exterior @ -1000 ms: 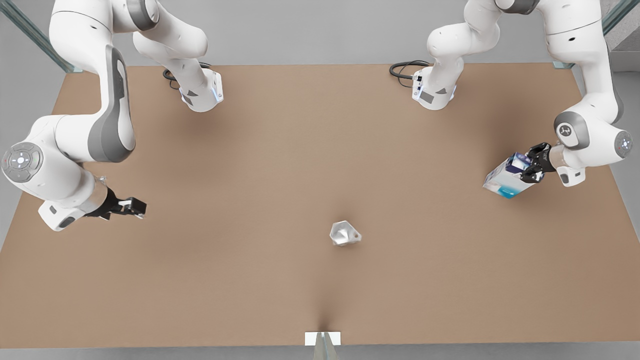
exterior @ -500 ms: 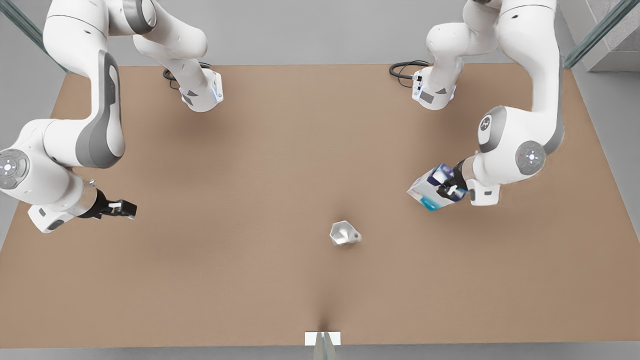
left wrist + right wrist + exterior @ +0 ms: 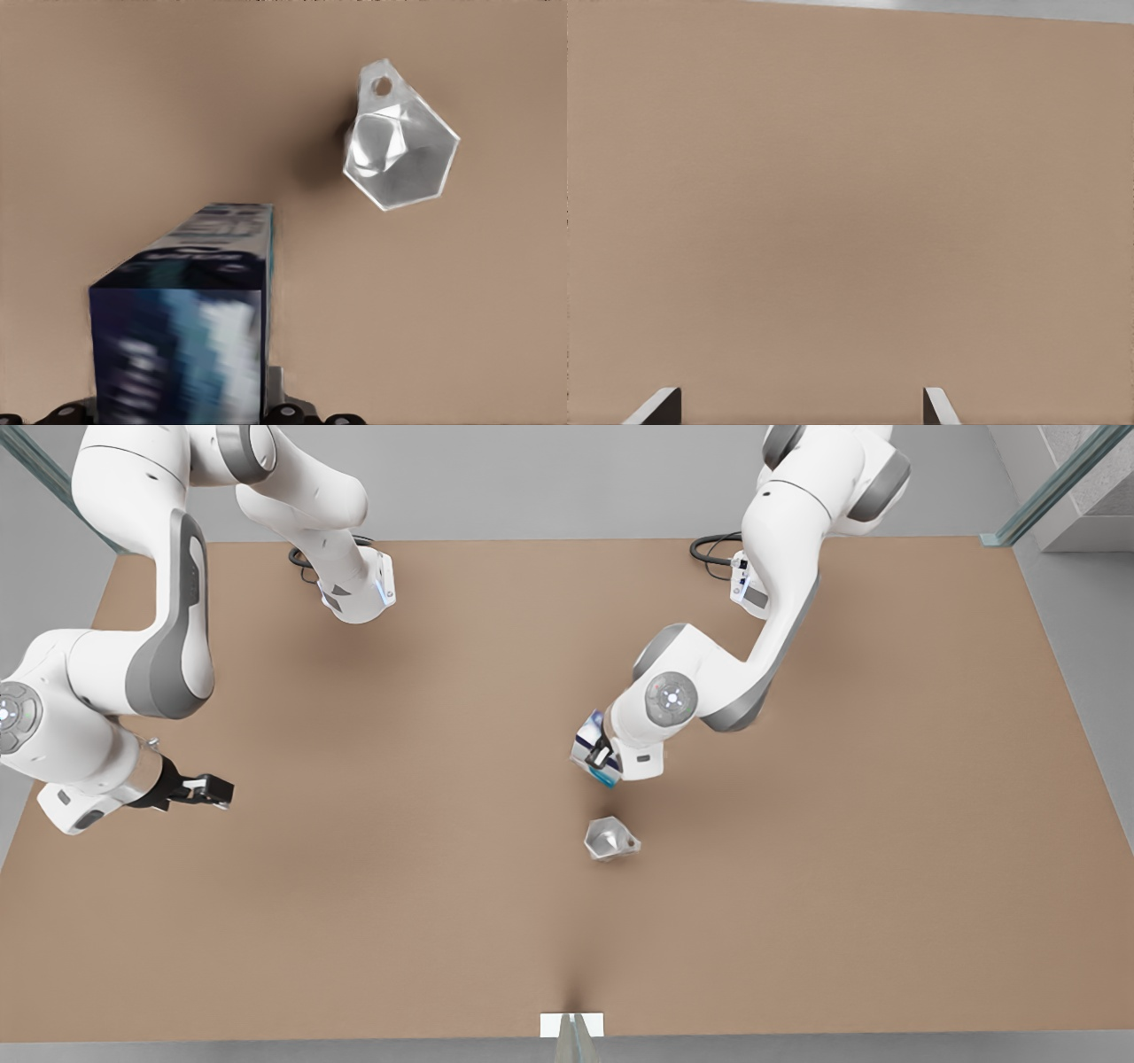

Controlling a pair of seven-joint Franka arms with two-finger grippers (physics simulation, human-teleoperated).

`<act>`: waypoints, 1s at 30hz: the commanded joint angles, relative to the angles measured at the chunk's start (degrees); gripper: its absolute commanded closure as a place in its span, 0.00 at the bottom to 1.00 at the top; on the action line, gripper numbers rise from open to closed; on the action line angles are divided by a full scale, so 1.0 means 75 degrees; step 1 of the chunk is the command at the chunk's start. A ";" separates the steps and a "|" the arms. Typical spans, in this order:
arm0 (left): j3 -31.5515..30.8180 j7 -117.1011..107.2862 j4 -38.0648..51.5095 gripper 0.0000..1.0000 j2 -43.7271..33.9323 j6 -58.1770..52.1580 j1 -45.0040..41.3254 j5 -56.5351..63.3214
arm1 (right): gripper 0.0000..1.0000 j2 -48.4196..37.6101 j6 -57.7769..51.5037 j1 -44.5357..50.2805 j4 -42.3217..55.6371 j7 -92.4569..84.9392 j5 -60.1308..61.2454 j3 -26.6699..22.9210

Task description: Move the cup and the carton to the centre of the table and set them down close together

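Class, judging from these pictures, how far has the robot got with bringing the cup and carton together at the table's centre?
Done: the cup stands on the table near its centre. In hand: the left gripper holds the carton in the air beside the cup. Left: setting the carton down close to it. The right gripper waits open at the front view's left.

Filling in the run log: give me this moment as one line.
left gripper: jaws shut on carton, above table beside cup | right gripper: jaws open, waiting | cup: on table centre
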 commanded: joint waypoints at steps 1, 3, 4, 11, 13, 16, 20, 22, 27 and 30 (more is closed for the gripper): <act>-0.0012 0.0000 0.0000 0.00 0.0014 0.0000 -0.0013 0.0182 | 0.00 -0.0012 0.0000 -0.0003 0.0005 0.0005 0.0000 0.0000; 0.0000 -0.0012 0.0012 0.00 0.0073 0.0000 -0.0060 0.0182 | 0.00 -0.0106 -0.0012 -0.0015 0.0005 -0.0030 -0.0012 0.0000; 0.0000 -0.0012 0.0024 0.00 0.0073 0.0012 -0.0060 0.0182 | 0.00 -0.0118 -0.0035 0.0032 0.0005 -0.0018 0.0000 0.0012; 0.0000 -0.0023 0.0024 0.00 0.0026 0.0000 -0.0048 0.0182 | 0.00 -0.0176 -0.0480 0.0079 0.0052 -0.0053 -0.0012 0.0012; 0.0011 -0.0012 0.0035 0.00 0.0061 0.0000 -0.0048 0.0182 | 0.00 -0.0212 -0.0527 0.0079 0.0076 -0.0053 -0.0012 0.0012; 0.0000 -0.0012 0.0035 0.00 0.0061 0.0000 -0.0048 0.0182 | 0.00 -0.0212 -0.0551 0.0091 0.0158 -0.0042 0.0000 0.0035; 0.0198 0.0562 0.0539 0.00 0.0049 -0.0234 -0.0025 0.0462 | 0.00 -0.0118 -0.0586 0.0009 0.0357 -0.0042 -0.0012 0.0000; 0.1053 0.2740 0.1008 0.00 -0.0021 -0.0914 0.0046 0.0768 | 0.00 -0.0118 -0.0586 0.0032 0.0345 -0.0006 0.0000 0.0000; 0.4311 1.0979 0.1500 0.00 -0.0174 -0.1770 0.0046 0.0862 | 0.00 -0.0130 -0.0656 0.0021 0.0357 0.0005 0.0000 0.0000; 0.2204 1.2199 0.1161 0.00 -0.1204 -0.1852 0.1779 0.2138 | 0.00 -0.0130 -0.0656 0.0056 0.0357 0.0017 0.0000 0.0012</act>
